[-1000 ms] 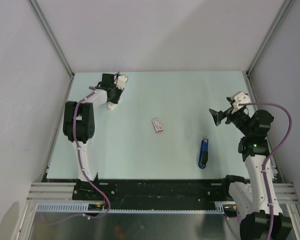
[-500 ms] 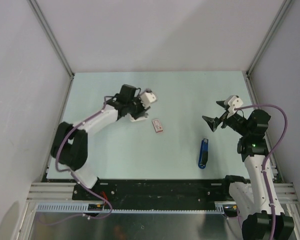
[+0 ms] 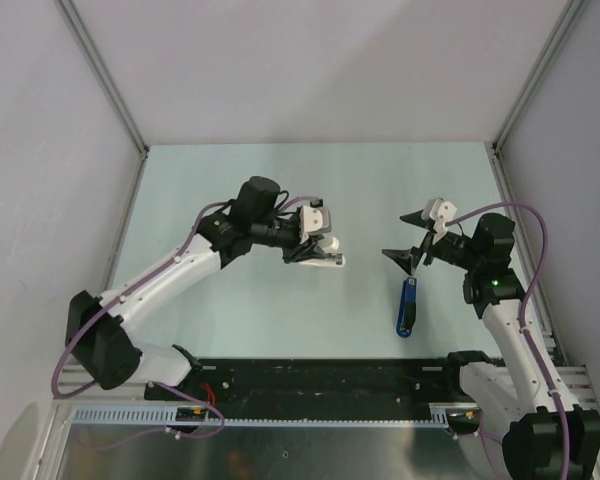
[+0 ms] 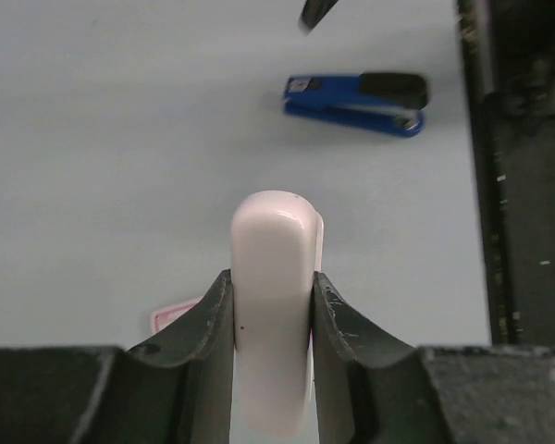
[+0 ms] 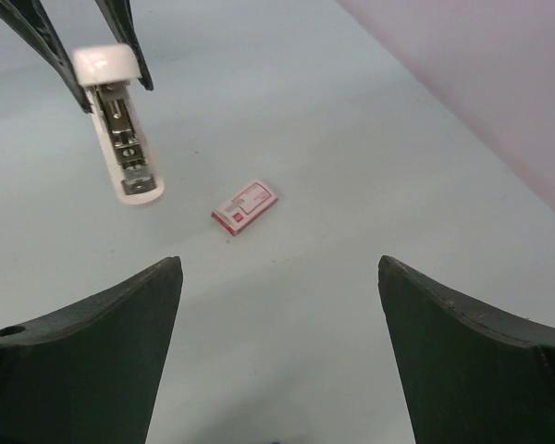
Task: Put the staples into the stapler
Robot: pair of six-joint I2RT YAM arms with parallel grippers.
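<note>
We start with the table (image 3: 230,180), pale green and walled on three sides, with both arms working over its middle. The left arm (image 3: 170,275) is stretched long and low towards the centre. The right arm (image 3: 505,320) stands more upright on its side, with its wrist bent inward.

On to the business ends. The left gripper (image 4: 271,282) has its jaws clamped on a white piece (image 5: 125,139) shaped much like a small stapler, with a metal channel showing along one face. It hangs clear of the surface, nose angled down. What it's for, we can't say.

The right gripper (image 3: 405,238) has its jaws spread wide with nothing between them. It hovers just past the far end of the stapler (image 3: 407,307), and we read that as lining up to take hold of the white piece in the left gripper.

That blue stapler lies flat on the table, close in front of the right arm and well apart from the left. It looks shut and nothing is touching it, so we judge the loading hasn't begun.

Smallest of all is the box of staples (image 5: 245,205), pink and white. It sits on the table just beside and below the white piece. From overhead the left gripper hides it, and the left wrist view catches only a pink corner. It looks closed, so we can't see the staples themselves.
</note>
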